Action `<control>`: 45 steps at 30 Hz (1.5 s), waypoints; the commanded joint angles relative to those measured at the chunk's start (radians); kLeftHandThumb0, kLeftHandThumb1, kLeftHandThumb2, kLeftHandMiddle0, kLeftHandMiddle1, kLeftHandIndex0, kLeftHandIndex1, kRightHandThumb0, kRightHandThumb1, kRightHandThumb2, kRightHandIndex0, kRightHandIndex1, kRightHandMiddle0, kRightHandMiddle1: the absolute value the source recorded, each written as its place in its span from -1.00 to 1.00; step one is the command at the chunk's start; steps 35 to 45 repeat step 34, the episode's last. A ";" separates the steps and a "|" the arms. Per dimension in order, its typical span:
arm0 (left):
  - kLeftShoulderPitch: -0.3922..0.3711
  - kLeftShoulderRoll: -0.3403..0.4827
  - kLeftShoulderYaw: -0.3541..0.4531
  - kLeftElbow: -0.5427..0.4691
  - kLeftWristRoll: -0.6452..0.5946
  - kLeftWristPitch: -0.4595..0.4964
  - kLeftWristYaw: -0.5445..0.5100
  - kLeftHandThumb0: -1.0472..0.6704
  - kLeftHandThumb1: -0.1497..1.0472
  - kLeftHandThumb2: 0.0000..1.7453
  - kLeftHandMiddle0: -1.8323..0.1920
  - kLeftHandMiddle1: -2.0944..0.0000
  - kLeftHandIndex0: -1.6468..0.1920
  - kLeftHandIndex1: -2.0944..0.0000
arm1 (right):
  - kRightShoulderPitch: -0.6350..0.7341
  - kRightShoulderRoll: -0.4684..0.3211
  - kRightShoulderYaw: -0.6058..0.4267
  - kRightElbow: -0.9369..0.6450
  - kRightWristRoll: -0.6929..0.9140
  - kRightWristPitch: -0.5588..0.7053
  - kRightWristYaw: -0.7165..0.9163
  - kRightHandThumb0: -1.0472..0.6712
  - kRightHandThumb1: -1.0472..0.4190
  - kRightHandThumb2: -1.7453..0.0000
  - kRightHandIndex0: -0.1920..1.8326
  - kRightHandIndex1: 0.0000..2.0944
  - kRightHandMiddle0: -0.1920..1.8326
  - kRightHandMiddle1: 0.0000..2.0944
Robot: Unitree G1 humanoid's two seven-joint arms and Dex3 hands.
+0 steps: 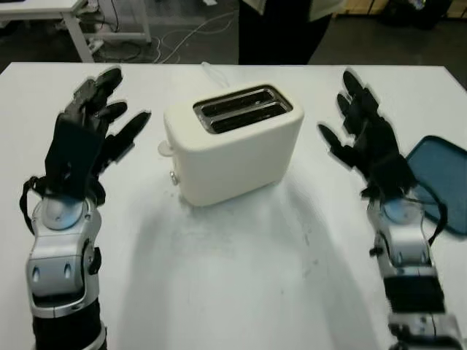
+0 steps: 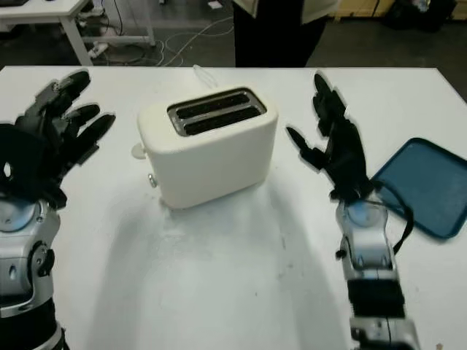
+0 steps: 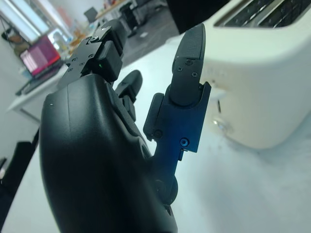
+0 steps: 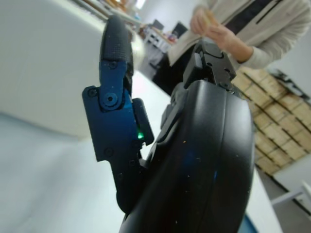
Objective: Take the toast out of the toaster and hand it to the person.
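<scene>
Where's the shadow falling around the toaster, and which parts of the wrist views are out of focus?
Left eye view: the toaster throws a soft grey shadow toward the robot on the white table. Left wrist view: the left hand is sharp, the room behind it soft. Right wrist view: the right hand is sharp, the person behind it blurred.

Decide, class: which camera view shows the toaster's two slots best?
The left eye view: it looks down into both slots of the toaster, end to end. The right eye view shows nearly the same. The left wrist view catches the slots at a grazing angle; the right wrist view shows a side wall of the toaster.
</scene>
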 commanded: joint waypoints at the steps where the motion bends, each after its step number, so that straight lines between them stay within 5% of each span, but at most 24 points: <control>1: 0.048 -0.028 -0.001 -0.038 -0.027 0.015 0.009 -0.32 0.79 -0.74 0.70 0.41 0.46 0.90 | 0.076 0.036 0.022 -0.062 -0.014 -0.001 -0.020 -0.46 -0.83 0.14 -0.81 -1.00 -0.81 -1.00; 9: 0.223 -0.105 -0.071 -0.081 -0.007 -0.073 0.060 -0.36 0.79 -0.70 0.60 0.61 0.43 0.95 | 0.275 0.155 0.097 -0.217 -0.037 0.052 -0.083 -0.54 -0.83 0.10 -0.81 -1.00 -0.81 -1.00; 19: 0.411 -0.198 -0.180 0.105 0.016 -0.462 0.105 -0.49 0.79 -0.68 0.53 0.72 0.40 0.98 | 0.321 0.196 0.138 -0.151 -0.056 0.007 -0.088 -0.44 -0.83 0.07 -0.81 -1.00 -0.81 -1.00; 27: 0.414 -0.180 -0.200 0.239 -0.009 -0.667 0.080 -0.53 0.79 -0.64 0.55 0.74 0.40 0.98 | 0.320 0.204 0.143 -0.142 -0.055 0.034 -0.087 -0.45 -0.83 0.10 -0.81 -1.00 -0.81 -1.00; 45: 0.408 -0.182 -0.197 0.237 -0.016 -0.665 0.077 -0.52 0.79 -0.63 0.54 0.75 0.40 0.99 | 0.312 0.207 0.141 -0.129 -0.037 0.027 -0.078 -0.47 -0.83 0.11 -0.81 -1.00 -0.81 -1.00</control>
